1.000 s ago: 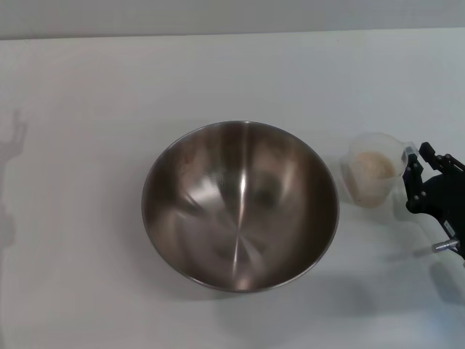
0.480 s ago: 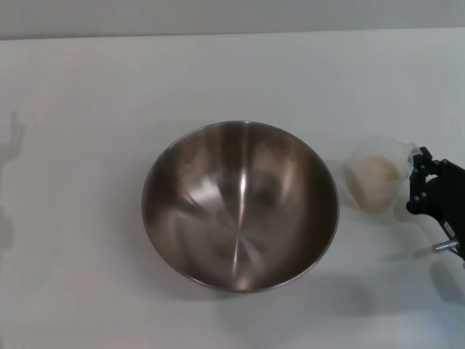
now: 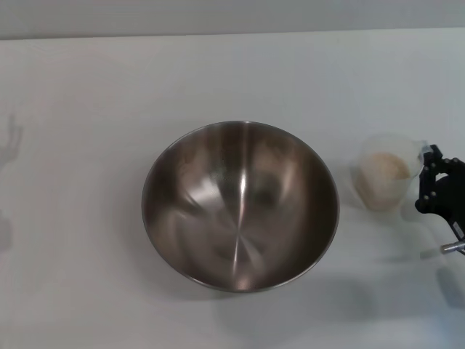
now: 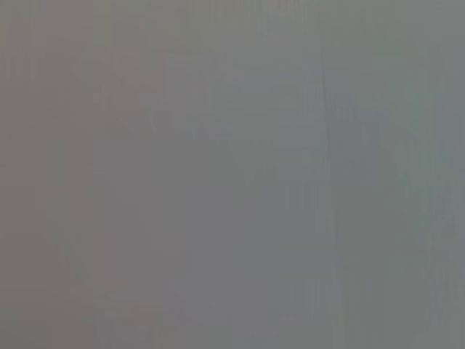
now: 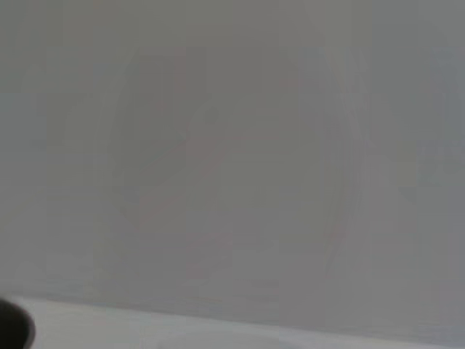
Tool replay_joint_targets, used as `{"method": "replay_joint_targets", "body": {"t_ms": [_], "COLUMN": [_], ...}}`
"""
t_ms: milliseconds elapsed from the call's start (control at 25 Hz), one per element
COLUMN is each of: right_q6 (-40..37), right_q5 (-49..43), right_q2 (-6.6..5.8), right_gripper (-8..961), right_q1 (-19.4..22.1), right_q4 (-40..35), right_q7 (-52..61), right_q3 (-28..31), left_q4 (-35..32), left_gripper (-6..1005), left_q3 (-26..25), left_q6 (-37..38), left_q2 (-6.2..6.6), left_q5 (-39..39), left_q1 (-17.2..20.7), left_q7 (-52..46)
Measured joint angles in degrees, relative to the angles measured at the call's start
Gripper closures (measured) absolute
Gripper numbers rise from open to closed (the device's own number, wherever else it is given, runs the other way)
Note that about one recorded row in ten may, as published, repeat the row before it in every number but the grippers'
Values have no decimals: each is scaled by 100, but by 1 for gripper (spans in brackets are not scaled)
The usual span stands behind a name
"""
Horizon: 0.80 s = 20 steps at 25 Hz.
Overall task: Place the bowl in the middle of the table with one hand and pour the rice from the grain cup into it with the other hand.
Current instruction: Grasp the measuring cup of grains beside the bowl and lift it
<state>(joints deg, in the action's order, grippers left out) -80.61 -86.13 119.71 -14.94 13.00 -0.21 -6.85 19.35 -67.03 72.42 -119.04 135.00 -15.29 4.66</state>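
Observation:
The large steel bowl (image 3: 240, 206) stands empty at the middle of the white table (image 3: 87, 102) in the head view. To its right is the small clear grain cup (image 3: 386, 156), with the pale rice (image 3: 383, 176) inside it. My right gripper (image 3: 429, 163), black, is at the cup's right side by the table's right edge, shut on the cup's side tab. My left gripper shows in no view; the left wrist view holds only flat grey. The right wrist view is a pale blur in which neither the cup nor my fingers can be made out.
A faint shadow (image 3: 11, 138) lies on the table at the far left. Bare white tabletop surrounds the bowl on all sides. The table's far edge (image 3: 232, 35) runs along the top of the head view.
My right gripper has drifted right over the last second, and the grain cup has moved right with it, away from the bowl. The bowl has stayed put.

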Motion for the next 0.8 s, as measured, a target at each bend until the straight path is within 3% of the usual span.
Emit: {"method": "replay_joint_targets", "body": {"t_ms": [400,800], "right_q6": [-1364,-1937], "right_q5": [-21,-501], "right_q2": [-27,-30], "right_gripper": [942,942], "right_q1": [93,-720], "right_q4": [-13,-72], "right_q7": [-338,-1113], "right_q3": [-13,-65], "left_q4": [-10,-11], "left_gripper": [170,170], "left_q3": [51,152], "left_q6": [0,-87], "left_q2": [-5,-5], "left_q5": [0,-1], "left_q1": [0,-17], "left_q7": [0,0]}}
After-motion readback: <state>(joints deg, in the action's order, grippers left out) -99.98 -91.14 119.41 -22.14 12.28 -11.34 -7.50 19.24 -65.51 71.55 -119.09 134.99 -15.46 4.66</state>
